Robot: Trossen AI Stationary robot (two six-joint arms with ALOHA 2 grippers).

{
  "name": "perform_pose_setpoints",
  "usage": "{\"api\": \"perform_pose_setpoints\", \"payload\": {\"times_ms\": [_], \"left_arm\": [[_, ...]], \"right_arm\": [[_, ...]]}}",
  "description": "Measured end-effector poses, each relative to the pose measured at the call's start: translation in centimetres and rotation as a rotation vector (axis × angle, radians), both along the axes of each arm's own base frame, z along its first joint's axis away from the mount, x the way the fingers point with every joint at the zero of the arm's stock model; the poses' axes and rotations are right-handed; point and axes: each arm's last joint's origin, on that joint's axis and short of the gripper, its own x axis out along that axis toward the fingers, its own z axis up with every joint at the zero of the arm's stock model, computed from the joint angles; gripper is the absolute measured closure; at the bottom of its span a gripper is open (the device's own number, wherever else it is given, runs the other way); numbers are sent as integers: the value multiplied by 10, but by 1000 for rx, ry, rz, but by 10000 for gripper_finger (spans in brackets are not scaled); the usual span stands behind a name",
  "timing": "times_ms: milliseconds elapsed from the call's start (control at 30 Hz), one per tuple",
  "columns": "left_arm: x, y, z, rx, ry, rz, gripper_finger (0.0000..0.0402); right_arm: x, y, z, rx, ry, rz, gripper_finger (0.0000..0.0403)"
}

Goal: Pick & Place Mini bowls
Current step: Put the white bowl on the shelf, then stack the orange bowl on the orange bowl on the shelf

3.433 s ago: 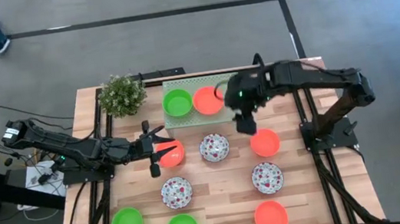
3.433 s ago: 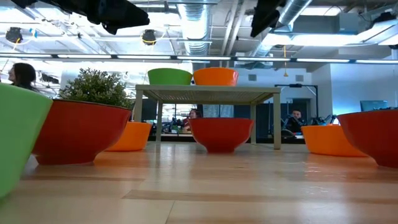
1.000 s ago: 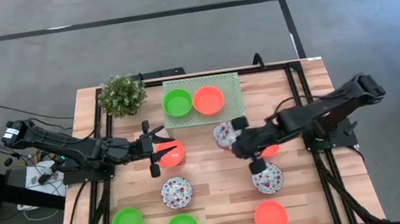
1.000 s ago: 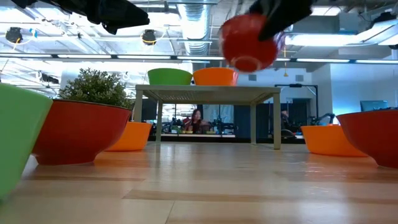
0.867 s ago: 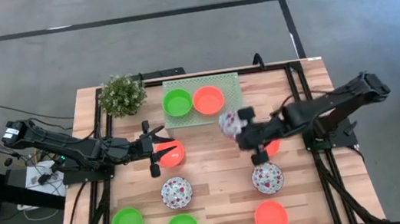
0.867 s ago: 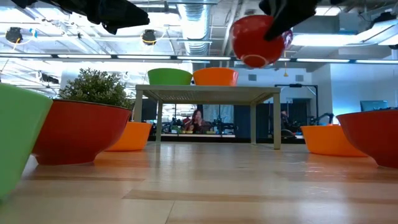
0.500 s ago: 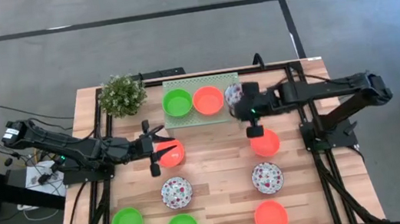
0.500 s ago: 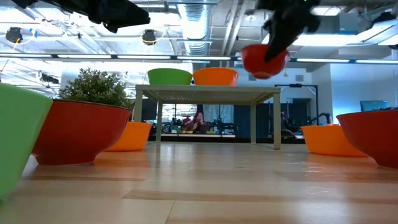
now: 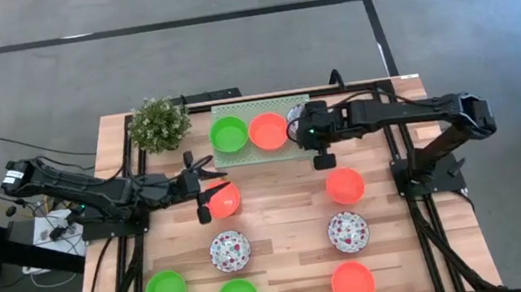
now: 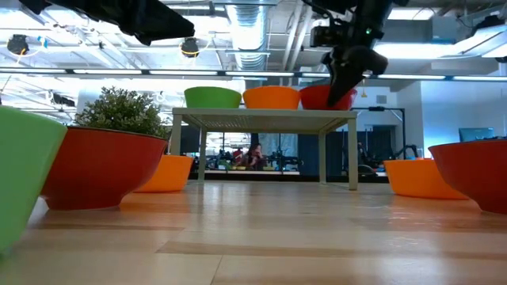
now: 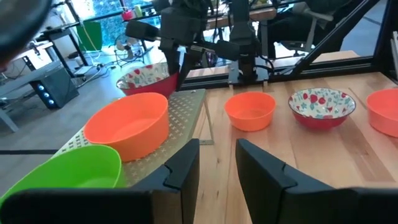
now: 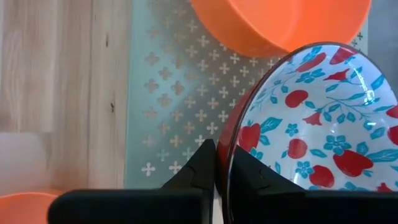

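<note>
The floral bowl (image 12: 311, 118), white inside with red flowers and red outside, now sits at the right end of the perforated stand (image 9: 266, 152), just right of the orange bowl (image 9: 269, 131), which stands beside the green bowl (image 9: 230, 134); a second ago it was in the air over mid-desk, so the carry is over and the placing is in hand. The right end effector (image 9: 300, 127) is clamped on its rim, one finger inside and one outside, and the low view shows the bowl's base level with the stand top, though I cannot tell if it rests there fully. Judgement: third bowl delivered, release pending. Seven bowls remain on the desk (image 9: 286, 264): two orange on the right, two floral in the middle, two green near left, and one orange below the left end effector (image 9: 201, 187). That end effector hovers above that bowl with fingers apart, holding nothing, where it was a second ago. The plant (image 9: 158, 123) stands at far left, untouched.
</note>
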Motion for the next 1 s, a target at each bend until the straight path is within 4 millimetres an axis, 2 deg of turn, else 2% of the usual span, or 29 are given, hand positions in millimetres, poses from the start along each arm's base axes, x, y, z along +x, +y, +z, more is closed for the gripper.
{"api": "perform_pose_setpoints", "payload": {"times_ms": [133,433,667,833,1000], "left_arm": [[0,0,0,0,0,0,295],[0,0,0,0,1,0,295],[0,0,0,-7,-1,1,295],[0,0,0,-11,-2,2,295],[0,0,0,-24,-4,4,295]], "right_arm": [[1,-1,0,-3,-8,3,385],[2,0,-1,7,-22,-29,324],[2,7,1,-106,10,-48,299],[3,21,22,-64,-21,-55,284],[7,40,50,4,-125,-92,273]]}}
